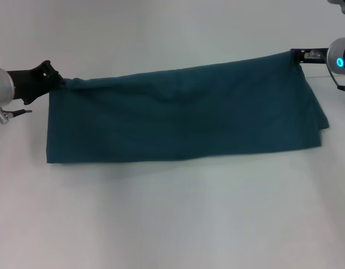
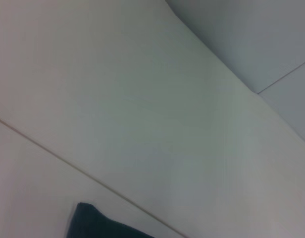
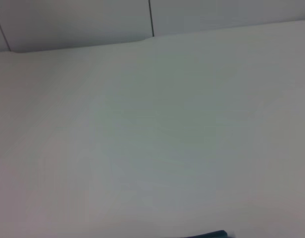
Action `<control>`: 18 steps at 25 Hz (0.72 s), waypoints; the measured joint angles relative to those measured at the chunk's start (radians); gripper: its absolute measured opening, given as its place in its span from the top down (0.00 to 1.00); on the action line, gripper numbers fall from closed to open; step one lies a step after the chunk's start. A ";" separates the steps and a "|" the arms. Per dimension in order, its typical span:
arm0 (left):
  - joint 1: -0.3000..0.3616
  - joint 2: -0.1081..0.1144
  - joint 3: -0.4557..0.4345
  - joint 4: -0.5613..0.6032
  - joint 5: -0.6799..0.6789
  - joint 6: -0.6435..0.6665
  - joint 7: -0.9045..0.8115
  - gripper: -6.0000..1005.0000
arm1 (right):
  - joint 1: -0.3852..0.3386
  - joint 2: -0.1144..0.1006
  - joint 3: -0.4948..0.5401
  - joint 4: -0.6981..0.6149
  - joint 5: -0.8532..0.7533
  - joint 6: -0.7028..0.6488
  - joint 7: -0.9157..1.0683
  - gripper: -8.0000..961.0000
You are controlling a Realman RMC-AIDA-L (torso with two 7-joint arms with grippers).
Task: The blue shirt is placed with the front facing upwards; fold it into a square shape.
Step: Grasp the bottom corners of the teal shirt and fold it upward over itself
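Teal blue shirt (image 1: 183,115) folded into a long band, far corners pinched in left gripper (image 1: 59,80) and right gripper (image 1: 295,56) jaws

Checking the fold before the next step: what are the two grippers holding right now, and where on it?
Both hold the blue shirt by its far edge: the left gripper at that edge's left corner, the right gripper at its right corner.

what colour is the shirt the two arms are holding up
Plain dark teal-blue shirt; no print shows. Clearest in the head view.
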 joint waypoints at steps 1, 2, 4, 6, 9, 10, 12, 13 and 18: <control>0.001 -0.002 -0.001 0.002 -0.001 -0.002 0.000 0.93 | 0.000 0.000 0.000 0.000 0.000 0.000 0.000 0.92; 0.004 -0.004 -0.002 0.004 -0.002 -0.006 0.001 0.93 | 0.002 0.000 -0.002 0.000 -0.005 -0.002 -0.002 0.92; 0.010 -0.011 -0.001 0.014 -0.004 -0.019 0.002 0.93 | 0.006 -0.001 -0.004 -0.003 -0.026 -0.001 -0.001 0.92; 0.020 -0.024 0.000 0.033 -0.007 -0.032 0.002 0.93 | 0.012 -0.004 -0.004 -0.006 -0.047 0.002 0.003 0.91; 0.042 -0.036 -0.005 0.054 -0.035 -0.045 0.000 0.90 | 0.018 -0.015 -0.004 -0.009 -0.055 0.003 0.004 0.82; 0.050 -0.039 -0.006 0.059 -0.048 -0.048 -0.001 0.86 | 0.019 -0.020 -0.004 -0.010 -0.055 0.004 0.004 0.77; 0.067 -0.044 -0.006 0.074 -0.075 -0.049 -0.003 0.79 | 0.021 -0.032 0.000 -0.011 -0.055 -0.002 0.004 0.67; 0.067 -0.044 -0.006 0.074 -0.075 -0.049 -0.003 0.76 | 0.021 -0.039 0.003 -0.011 -0.055 -0.009 0.004 0.62; 0.092 -0.048 0.023 0.099 -0.116 -0.029 0.003 0.53 | 0.008 -0.070 0.012 -0.023 -0.037 -0.069 0.026 0.41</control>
